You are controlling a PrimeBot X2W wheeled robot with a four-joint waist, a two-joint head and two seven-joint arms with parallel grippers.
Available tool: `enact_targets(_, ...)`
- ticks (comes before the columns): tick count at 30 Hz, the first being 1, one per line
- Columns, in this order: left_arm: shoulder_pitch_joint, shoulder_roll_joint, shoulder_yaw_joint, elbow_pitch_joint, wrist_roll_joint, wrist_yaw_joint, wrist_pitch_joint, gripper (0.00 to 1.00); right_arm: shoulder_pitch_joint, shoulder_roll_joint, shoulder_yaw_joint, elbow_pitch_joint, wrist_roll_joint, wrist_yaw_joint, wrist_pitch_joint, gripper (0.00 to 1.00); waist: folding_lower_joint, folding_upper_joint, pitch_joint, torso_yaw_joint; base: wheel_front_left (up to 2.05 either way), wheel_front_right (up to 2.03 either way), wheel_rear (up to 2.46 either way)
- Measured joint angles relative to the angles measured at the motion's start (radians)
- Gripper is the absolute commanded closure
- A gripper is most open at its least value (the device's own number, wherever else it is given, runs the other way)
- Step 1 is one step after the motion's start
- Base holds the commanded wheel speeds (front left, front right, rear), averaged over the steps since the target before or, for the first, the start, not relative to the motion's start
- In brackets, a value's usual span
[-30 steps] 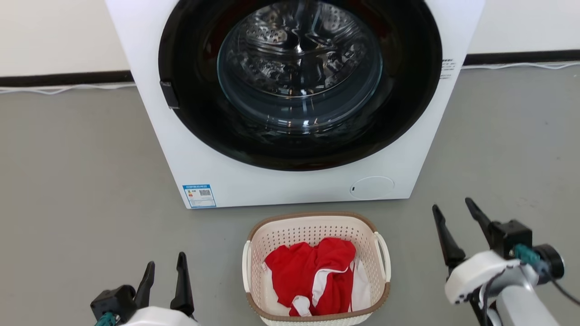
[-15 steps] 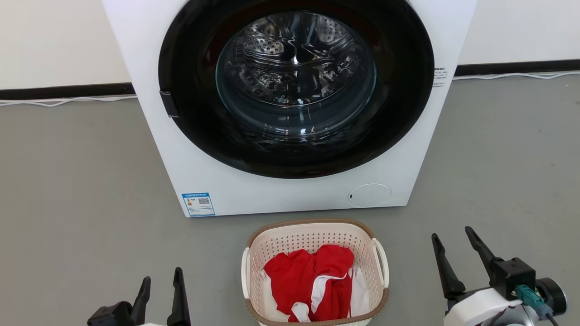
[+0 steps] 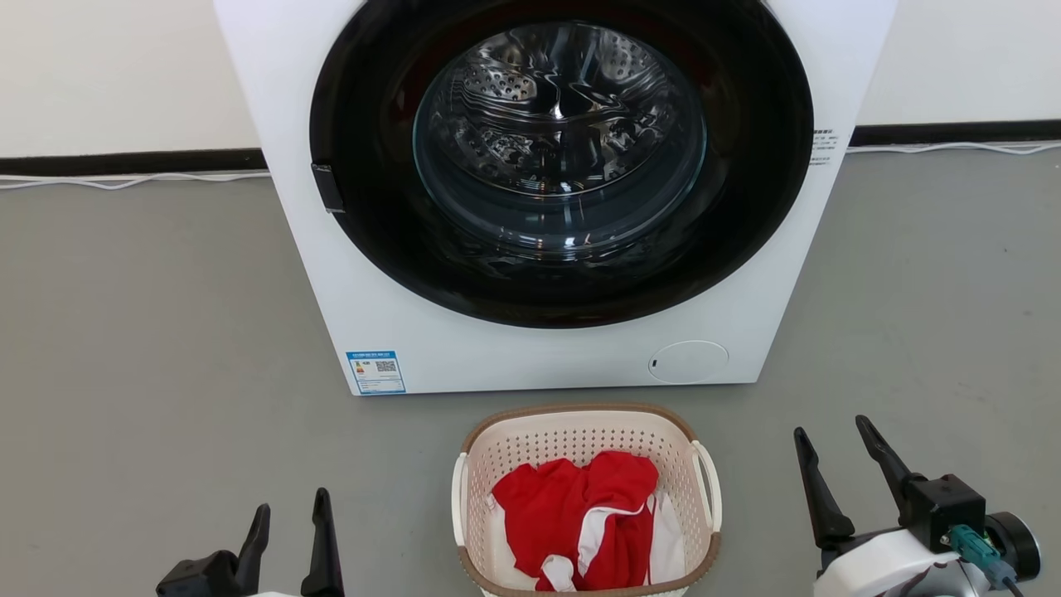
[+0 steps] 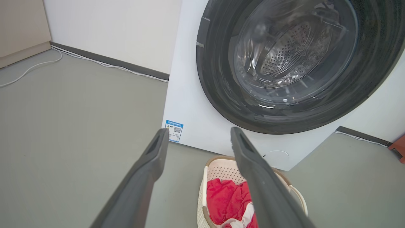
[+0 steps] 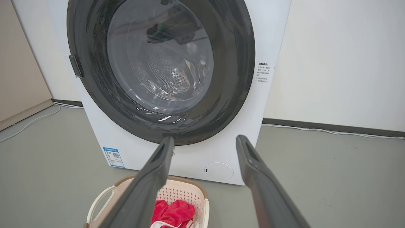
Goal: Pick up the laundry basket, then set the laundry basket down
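Note:
The cream laundry basket [image 3: 497, 444] with a brown rim and white side handles stands on the grey floor just in front of the washing machine, holding red and white clothes. My left gripper [image 3: 290, 510] is open at the lower left, well left of the basket. My right gripper [image 3: 831, 431] is open at the lower right, apart from the basket's right handle. The left wrist view shows the basket [image 4: 218, 167] beyond the open left gripper [image 4: 198, 132]. In the right wrist view the basket [image 5: 180, 190] lies low left behind the open right gripper [image 5: 205, 140].
A white front-loading washing machine [image 3: 431, 332] with a closed dark round door stands directly behind the basket. Grey floor spreads on both sides. A white cable [image 3: 124, 181] runs along the dark skirting at the wall.
The head camera has tilted and shifted, so the whole scene sits lower and a bit to the right. Both grippers stay open and show lower in the view. The basket stays on the floor.

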Motion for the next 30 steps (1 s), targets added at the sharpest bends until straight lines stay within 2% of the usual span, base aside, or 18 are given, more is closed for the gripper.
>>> enact_targets(1,0.000,0.002,0.000,0.000,0.000,0.000,0.000,0.00,0.000,0.001,0.000,0.000,0.000,0.000,0.000,0.00,0.0000,0.0000,-0.002,0.001,0.00,0.00,0.00)
enact_targets(2,0.001,0.005,0.000,0.000,0.006,0.003,0.000,1.00,0.000,0.001,0.000,0.000,0.000,0.000,0.000,1.00,0.0000,0.0000,-0.004,0.002,0.00,0.00,0.00)
enact_targets(9,0.030,-0.003,-0.002,0.065,-0.004,0.004,0.010,1.00,0.043,0.022,-0.002,0.063,0.016,0.000,0.013,1.00,0.0000,0.0000,-0.004,0.002,0.00,0.00,0.00)
enact_targets(30,0.018,-0.006,0.016,0.055,-0.222,-0.026,0.071,1.00,0.041,0.028,-0.014,0.034,0.295,0.000,0.069,1.00,0.0003,0.0000,0.001,-0.005,0.00,0.00,0.00)
